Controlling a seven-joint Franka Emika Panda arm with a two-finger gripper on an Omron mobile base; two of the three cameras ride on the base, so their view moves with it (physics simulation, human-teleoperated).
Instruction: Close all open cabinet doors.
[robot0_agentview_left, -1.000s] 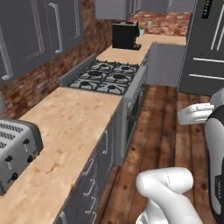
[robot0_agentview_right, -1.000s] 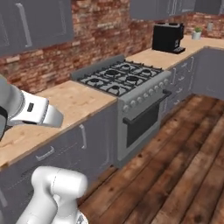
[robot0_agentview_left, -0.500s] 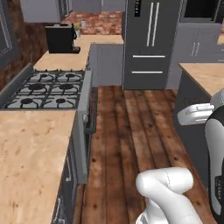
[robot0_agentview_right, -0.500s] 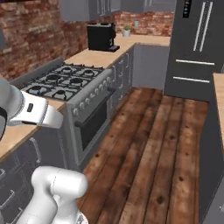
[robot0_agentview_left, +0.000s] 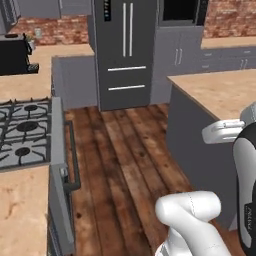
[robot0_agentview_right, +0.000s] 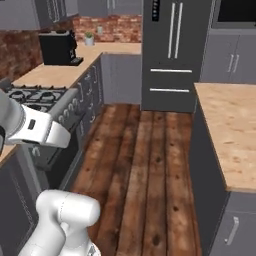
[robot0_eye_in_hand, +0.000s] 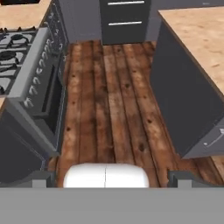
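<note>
Slate-grey upper cabinet doors (robot0_agentview_right: 54, 9) with silver bar handles sit at the top left of the right base view. The frame's top edge cuts them off, so I cannot tell whether any stands open. A sliver of the same doors (robot0_agentview_left: 9, 15) shows in the upper left corner of the left base view. My gripper (robot0_eye_in_hand: 111, 180) points down at the wooden floor. It is open, its fingertips (robot0_eye_in_hand: 40, 178) are far apart, and nothing is between them.
The gas stove (robot0_agentview_left: 25, 135) and its counter run along the left, with a black coffee machine (robot0_agentview_right: 57, 47) further back. A tall dark fridge (robot0_agentview_left: 125, 50) stands straight ahead. An island with a wooden top (robot0_agentview_left: 220, 92) is on the right. A wooden floor aisle (robot0_eye_in_hand: 113, 100) lies between them.
The whole picture has swung as the base turned right. The stove counter slid to the left, and the fridge and island came into view. The arm keeps its pose.
</note>
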